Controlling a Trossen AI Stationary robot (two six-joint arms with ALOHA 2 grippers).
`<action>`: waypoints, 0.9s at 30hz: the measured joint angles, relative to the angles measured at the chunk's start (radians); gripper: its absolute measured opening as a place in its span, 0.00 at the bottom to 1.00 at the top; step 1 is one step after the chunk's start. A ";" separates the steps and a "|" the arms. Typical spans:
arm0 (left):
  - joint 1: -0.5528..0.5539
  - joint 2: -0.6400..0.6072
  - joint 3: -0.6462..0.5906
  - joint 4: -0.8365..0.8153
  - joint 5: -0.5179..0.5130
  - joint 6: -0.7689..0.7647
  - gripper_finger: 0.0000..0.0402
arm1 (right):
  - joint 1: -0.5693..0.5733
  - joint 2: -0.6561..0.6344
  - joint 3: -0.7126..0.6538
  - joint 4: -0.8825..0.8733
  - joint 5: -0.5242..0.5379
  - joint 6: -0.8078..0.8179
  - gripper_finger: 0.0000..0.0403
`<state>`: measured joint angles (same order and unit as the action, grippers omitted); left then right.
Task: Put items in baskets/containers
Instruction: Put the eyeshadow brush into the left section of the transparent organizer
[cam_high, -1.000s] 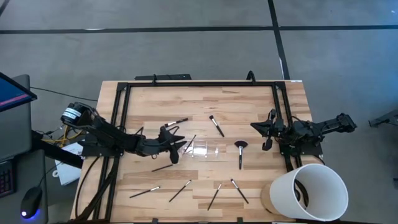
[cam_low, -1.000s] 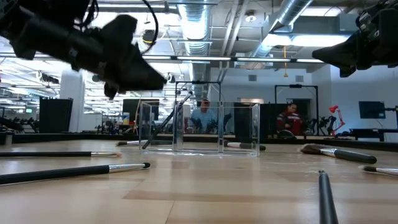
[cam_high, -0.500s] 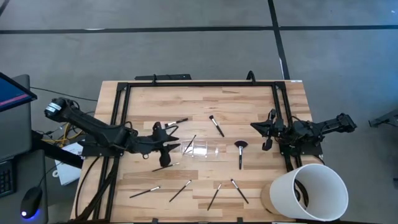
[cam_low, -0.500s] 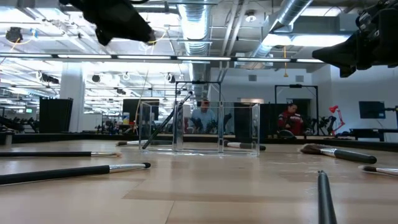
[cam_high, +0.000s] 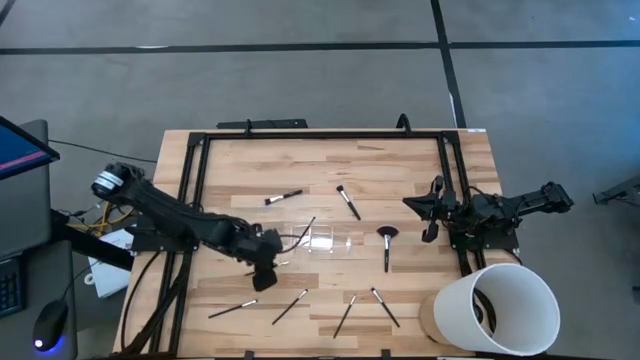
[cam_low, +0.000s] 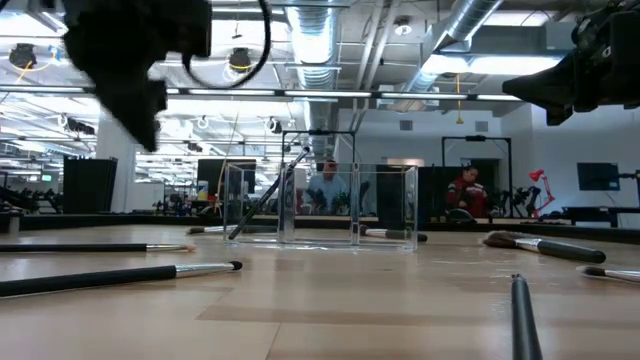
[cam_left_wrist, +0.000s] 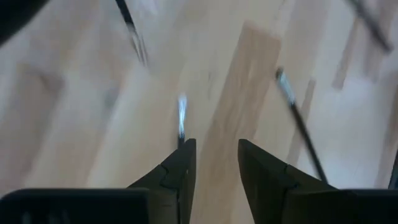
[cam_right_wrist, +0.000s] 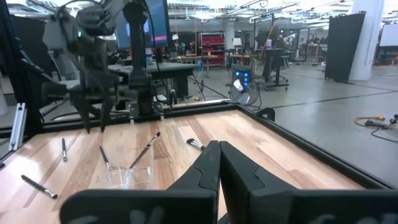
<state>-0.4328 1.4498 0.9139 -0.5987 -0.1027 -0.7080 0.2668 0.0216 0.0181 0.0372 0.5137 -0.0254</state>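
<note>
- now the left gripper (cam_high: 266, 277) hangs over the near-left part of the table (cam_high: 400, 160), just in front of the tray's left end — fingers spread, a clear gap between them in its wrist view, and nothing in that gap.
- under it lies a brush (cam_high: 262, 268), dark handle and pale tip, mostly covered by the gripper from above; in the left wrist view its silvery end (cam_left_wrist: 181, 115) shows just ahead of the fingertips.
- the tray (cam_high: 325, 240) sits mid-table, clear plastic, with one brush (cam_high: 303, 228) already propped in it, leaning out over the back wall.
- the rest are loose — four (cam_high: 296, 305) along the near edge, two beyond the tray, and the fan brush (cam_high: 387, 243) just right of the tray.
- the right gripper (cam_high: 431, 210) waits at the table's right edge, fingers pressed together, holding nothing; the white bucket (cam_high: 495, 305) stands nearby at the near-right corner.
- my read: this is the reach for the next brush, grasp not yet made.
- next move calls for coming down with the fingers astride the thin handle, crosswise to it, closing low against the wood — then a lift and a carry right to the tray, tipping the brush in on a slant, since it looks longer than the tray.
</note>
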 joint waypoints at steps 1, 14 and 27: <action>0.000 0.017 0.001 -0.007 0.019 -0.013 0.29 | 0.000 0.000 0.000 0.000 0.000 0.000 0.00; 0.016 0.137 0.003 -0.018 0.020 -0.056 0.29 | 0.000 0.000 0.000 0.000 -0.001 0.000 0.00; 0.048 0.233 0.003 -0.017 0.064 -0.001 0.29 | 0.000 0.000 0.000 -0.001 -0.018 0.000 0.00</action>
<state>-0.3848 1.6825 0.9169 -0.6153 -0.0391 -0.7094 0.2672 0.0216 0.0181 0.0364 0.4961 -0.0250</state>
